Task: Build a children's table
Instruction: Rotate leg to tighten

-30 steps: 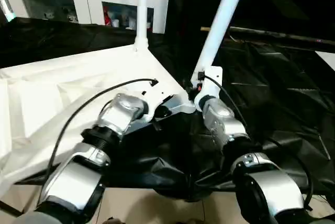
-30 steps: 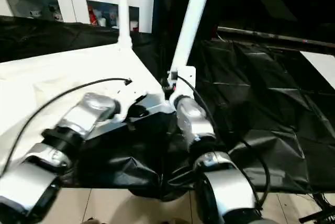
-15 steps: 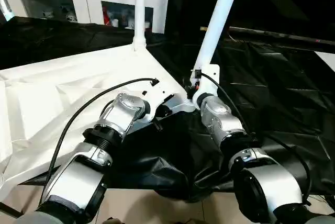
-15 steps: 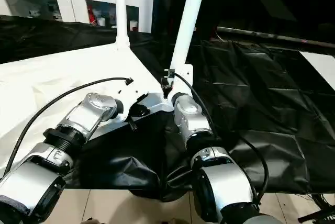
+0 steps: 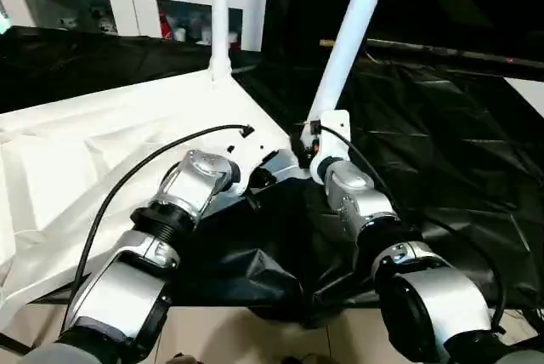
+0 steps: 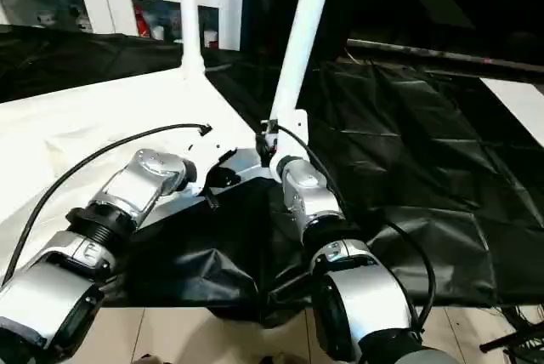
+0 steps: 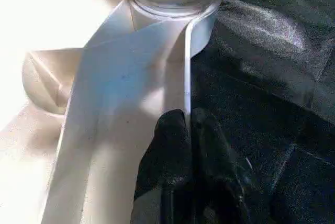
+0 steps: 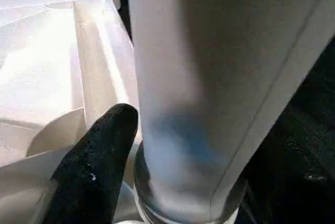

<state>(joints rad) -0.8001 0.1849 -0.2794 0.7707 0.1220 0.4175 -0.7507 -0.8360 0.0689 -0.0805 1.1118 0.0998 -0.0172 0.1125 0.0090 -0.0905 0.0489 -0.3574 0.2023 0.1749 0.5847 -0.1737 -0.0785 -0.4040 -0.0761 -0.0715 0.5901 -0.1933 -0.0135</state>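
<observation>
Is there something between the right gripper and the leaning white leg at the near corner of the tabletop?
Nothing visible. The right gripper is right at the base of the leg, one finger beside it above the tabletop.

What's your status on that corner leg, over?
Left hand shut on tabletop rim. Right hand around near leg, which leans in its corner socket. Far leg upright. Nothing in the way.

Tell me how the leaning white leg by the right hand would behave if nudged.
The leaning leg looks stiff: a smooth tube that probably slides against fingers. It tilts at the tabletop corner socket, so it may wobble or tip; the far leg stands upright.
</observation>
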